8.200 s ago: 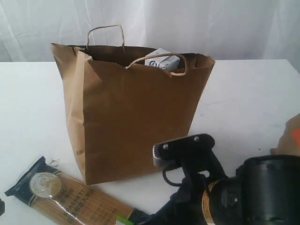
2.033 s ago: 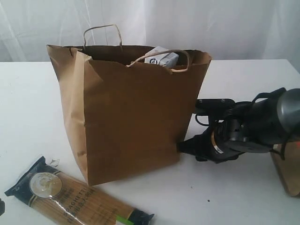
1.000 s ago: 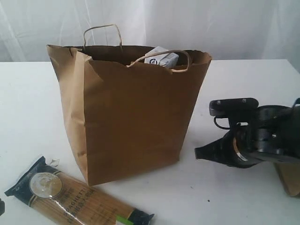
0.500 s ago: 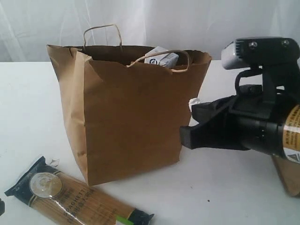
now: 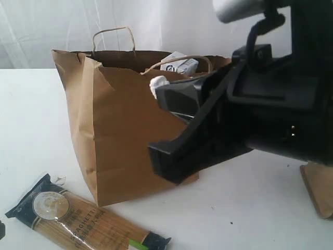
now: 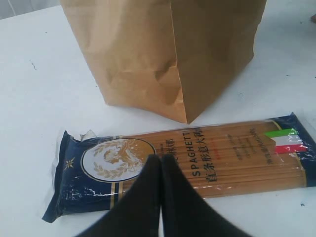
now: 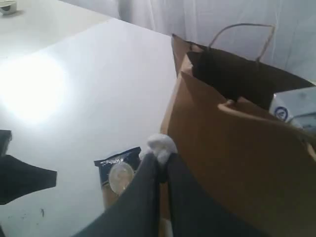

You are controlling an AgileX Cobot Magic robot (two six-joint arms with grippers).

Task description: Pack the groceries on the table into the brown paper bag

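The right gripper pinches a white lump (unidentifiable), hiding part of the brown paper bag; left gripper closed.

Light was soft and diffuse, with a faint shadow beside the brown paper bag. Table glare blew out in the right wrist view. Right arm was blurred, filling the exterior's right side.

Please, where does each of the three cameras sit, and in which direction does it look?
Exterior: low by the table, facing the brown paper bag; the right arm fills its right side.
Left wrist: above the spaghetti pack, looking down; the shut left gripper shows.
Right wrist: high beside the bag's rim, looking slightly down across the table; the shut right gripper pinches a white wad.
Shared: all three show bag and spaghetti pack.
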